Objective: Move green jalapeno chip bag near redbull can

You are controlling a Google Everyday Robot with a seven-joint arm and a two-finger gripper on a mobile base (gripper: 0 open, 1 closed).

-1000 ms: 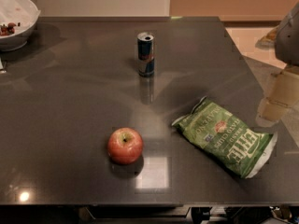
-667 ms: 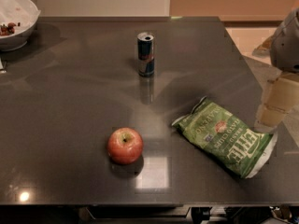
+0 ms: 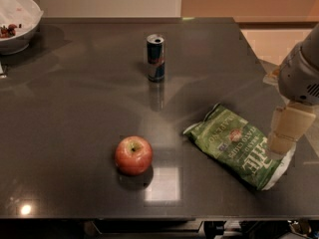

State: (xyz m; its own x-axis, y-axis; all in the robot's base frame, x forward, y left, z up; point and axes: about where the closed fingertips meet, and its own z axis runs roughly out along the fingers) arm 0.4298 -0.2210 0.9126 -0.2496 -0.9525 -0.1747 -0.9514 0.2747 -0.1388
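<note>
The green jalapeno chip bag (image 3: 238,144) lies flat on the dark table at the right front, its white end toward the front edge. The redbull can (image 3: 155,57) stands upright further back, near the table's middle, well apart from the bag. My gripper (image 3: 286,131) hangs at the right edge of the view, just above the bag's right end.
A red apple (image 3: 133,155) sits at the front centre, left of the bag. A white bowl (image 3: 16,20) with some food stands at the back left corner. The dark table (image 3: 75,108) ends close to the right of the bag.
My gripper has moved slightly left and down, closer over the bag's right end. The bag, can and apple have not moved.
</note>
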